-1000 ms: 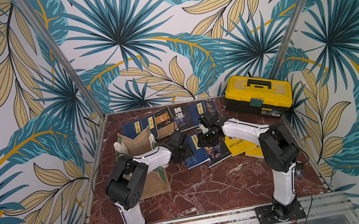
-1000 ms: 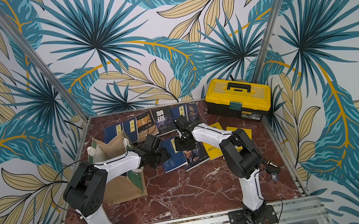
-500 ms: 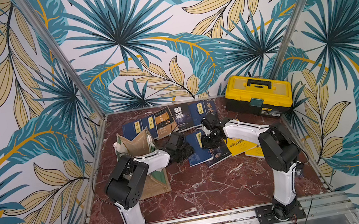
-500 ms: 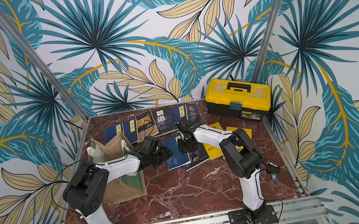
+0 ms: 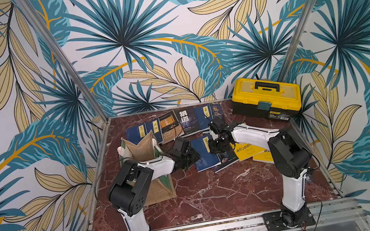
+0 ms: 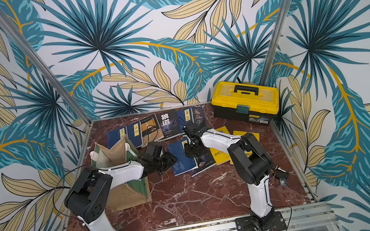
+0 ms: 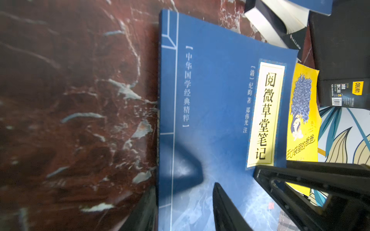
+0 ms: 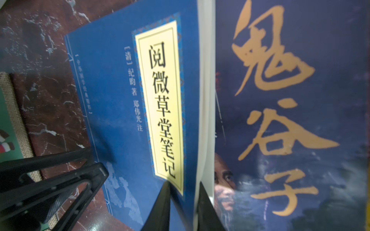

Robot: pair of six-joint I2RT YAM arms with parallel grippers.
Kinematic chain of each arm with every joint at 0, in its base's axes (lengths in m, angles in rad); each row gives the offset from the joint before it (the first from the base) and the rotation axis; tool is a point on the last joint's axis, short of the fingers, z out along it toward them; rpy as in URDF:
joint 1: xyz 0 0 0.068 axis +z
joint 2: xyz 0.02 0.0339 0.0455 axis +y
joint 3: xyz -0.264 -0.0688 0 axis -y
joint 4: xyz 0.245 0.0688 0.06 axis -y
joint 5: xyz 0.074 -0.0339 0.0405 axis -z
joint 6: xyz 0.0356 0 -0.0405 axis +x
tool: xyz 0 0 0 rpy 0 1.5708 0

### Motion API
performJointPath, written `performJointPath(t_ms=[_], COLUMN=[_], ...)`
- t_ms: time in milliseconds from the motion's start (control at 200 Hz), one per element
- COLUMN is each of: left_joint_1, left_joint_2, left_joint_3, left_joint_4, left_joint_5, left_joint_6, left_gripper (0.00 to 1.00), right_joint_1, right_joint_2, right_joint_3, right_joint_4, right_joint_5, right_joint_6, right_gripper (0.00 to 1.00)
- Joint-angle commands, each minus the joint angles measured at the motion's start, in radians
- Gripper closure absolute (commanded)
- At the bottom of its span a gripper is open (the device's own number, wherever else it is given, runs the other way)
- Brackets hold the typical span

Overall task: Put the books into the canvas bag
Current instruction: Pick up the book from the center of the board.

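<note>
Your right gripper has its fingers close together astride the page edge of the blue book, near the middle of the worktop. You cannot tell whether they clamp it. Your left gripper is spread, unclenched, across that book's spine edge. The canvas bag stands near the worktop's left edge.

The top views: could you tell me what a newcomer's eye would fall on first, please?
The yellow toolbox at the back right corner stands out first, against teal leaf-patterned walls. Mid-table, the left arm and right arm meet over a navy book, with the canvas bag to its left.
</note>
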Motion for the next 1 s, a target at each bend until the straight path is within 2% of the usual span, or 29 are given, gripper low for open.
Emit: performJointPath(t_ms=[0, 125, 336, 461, 646, 781, 851, 997], left_joint_1=[-0.019, -0.020, -0.046, -0.062, -0.064, -0.065, -0.063, -0.062], left_joint_2=[-0.014, -0.012, -0.005, 0.023, 0.058, 0.065, 0.063, 0.026], left_joint_3=[-0.032, -0.037, 0.008, 0.038, 0.036, 0.017, 0.007, -0.006], left_joint_4=[0.053, 0.091, 0.100, 0.101, 0.140, 0.222, 0.267, 0.297], left_joint_5=[0.101, 0.124, 0.170, 0.173, 0.169, 0.188, 0.201, 0.202], left_joint_6=[-0.005, -0.011, 0.006, 0.001, -0.041, -0.085, -0.104, -0.116], left_gripper=[0.55, 0.57, 0.57, 0.57, 0.47, 0.46, 0.50, 0.70], right_joint_1=[0.020, 0.021, 0.005, -0.034, -0.053, -0.055, -0.056, -0.056], right_joint_2=[-0.002, -0.004, -0.050, -0.067, -0.061, -0.054, -0.052, -0.059], right_joint_3=[-0.024, -0.022, -0.022, -0.054, -0.093, -0.120, -0.127, -0.135], right_joint_4=[0.021, 0.005, -0.089, -0.094, -0.083, -0.069, -0.064, -0.049], right_joint_5=[-0.056, -0.034, 0.119, 0.116, 0.097, 0.083, 0.068, 0.034], right_joint_6=[-0.004, -0.019, -0.035, -0.028, -0.023, -0.017, -0.017, -0.022], right_gripper=[0.79, 0.79, 0.77, 0.71, 0.70, 0.70, 0.70, 0.70])
